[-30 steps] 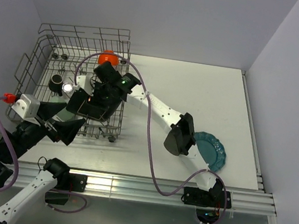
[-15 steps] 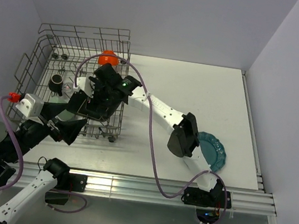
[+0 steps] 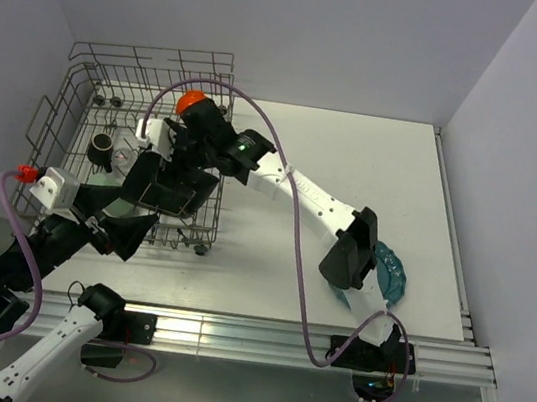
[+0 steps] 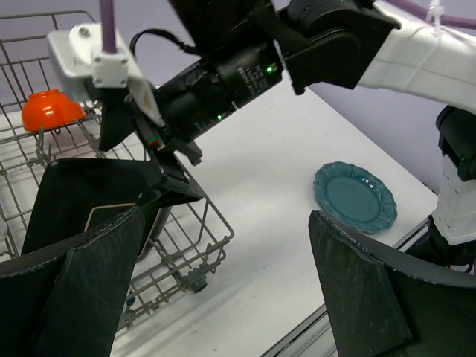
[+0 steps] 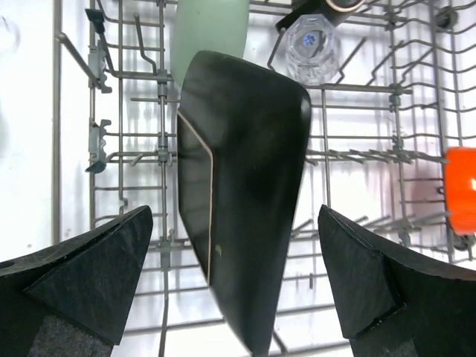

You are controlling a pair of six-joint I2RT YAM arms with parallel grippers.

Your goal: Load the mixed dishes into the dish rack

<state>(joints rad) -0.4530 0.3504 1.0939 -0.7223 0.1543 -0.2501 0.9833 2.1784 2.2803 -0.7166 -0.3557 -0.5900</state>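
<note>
Dish rack [image 3: 50, 118] sitting on table's [image 3: 353, 173] far-left corner. Black square plate [image 5: 245, 216] standing on edge inside it. Right gripper [image 5: 232, 245] hovering over the plate, jaws wide, not touching. Teal plate [image 4: 353, 197] lying on table, well apart. Orange bowl [image 3: 192, 102] sitting at rack's far-right corner. Left gripper [image 4: 224, 216] gaping, holding nothing.

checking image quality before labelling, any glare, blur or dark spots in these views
Top external: even light, soft shadow in front of the dish rack, glare on the near rail. Left wrist: its own fingers are dark and soft, the teal plate reads clearly. Right wrist: the white table is blown out, the black plate shows little detail.
</note>
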